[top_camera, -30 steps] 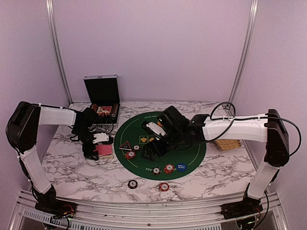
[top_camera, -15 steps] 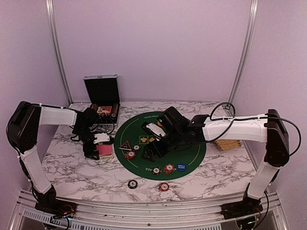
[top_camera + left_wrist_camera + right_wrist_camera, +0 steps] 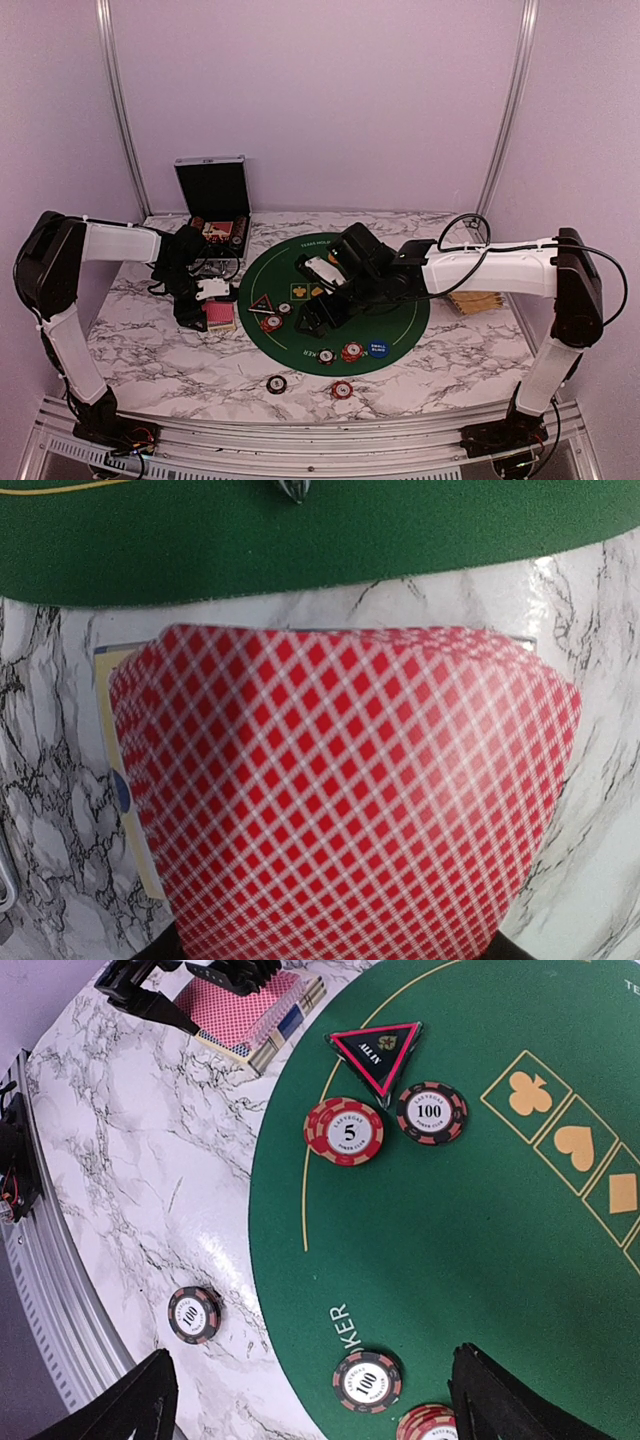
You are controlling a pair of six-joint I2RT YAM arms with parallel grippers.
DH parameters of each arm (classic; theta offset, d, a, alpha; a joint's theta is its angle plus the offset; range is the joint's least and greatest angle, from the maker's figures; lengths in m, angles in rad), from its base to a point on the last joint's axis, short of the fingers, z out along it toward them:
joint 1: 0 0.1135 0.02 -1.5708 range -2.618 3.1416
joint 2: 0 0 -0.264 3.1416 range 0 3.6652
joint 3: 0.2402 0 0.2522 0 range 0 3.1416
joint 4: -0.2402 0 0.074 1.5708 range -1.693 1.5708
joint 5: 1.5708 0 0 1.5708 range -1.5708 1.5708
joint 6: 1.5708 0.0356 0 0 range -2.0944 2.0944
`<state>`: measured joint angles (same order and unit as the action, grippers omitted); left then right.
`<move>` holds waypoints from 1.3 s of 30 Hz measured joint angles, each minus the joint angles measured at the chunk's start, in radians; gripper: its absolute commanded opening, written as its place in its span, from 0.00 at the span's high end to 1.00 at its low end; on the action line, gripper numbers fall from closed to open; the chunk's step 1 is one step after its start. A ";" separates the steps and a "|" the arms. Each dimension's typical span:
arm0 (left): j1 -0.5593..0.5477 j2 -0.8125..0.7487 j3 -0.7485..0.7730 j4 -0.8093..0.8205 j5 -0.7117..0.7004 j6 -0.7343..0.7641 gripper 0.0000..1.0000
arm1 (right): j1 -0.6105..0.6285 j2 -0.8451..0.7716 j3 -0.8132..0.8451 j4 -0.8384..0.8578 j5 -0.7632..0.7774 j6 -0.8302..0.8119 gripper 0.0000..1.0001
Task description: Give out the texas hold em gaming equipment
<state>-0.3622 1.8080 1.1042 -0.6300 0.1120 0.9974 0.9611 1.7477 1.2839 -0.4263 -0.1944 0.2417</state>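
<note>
The pink-red-backed playing cards (image 3: 340, 780) fill the left wrist view, bowed, on a pale box on the marble just left of the green mat (image 3: 400, 310). My left gripper (image 3: 205, 298) is shut on the cards (image 3: 250, 1010). My right gripper (image 3: 322, 1400) hangs open over the mat's near left part, nothing between its fingers. Below it lies a black 100 chip (image 3: 367, 1381) beside a red stack (image 3: 430, 1425). Further off are a red 5 chip (image 3: 344, 1131), another black 100 chip (image 3: 431, 1112) and a triangular marker (image 3: 376, 1048). A blue disc (image 3: 378, 349) lies on the mat.
A black chip (image 3: 276, 384) and a red chip (image 3: 342, 389) lie on the marble near the front edge. The open black case (image 3: 213, 200) stands at the back left. A woven straw basket (image 3: 475, 300) sits right of the mat, under the right arm.
My left gripper has closed on the cards. Both arms have stayed almost where they were.
</note>
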 measured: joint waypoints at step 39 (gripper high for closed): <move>-0.028 -0.174 -0.011 -0.059 0.066 -0.074 1.00 | -0.090 0.037 -0.056 0.264 -0.218 0.233 0.11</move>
<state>-0.3904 1.6344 1.0931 -0.6891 0.1780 0.9234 0.8711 1.7851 1.2274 -0.1627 -0.4126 0.4751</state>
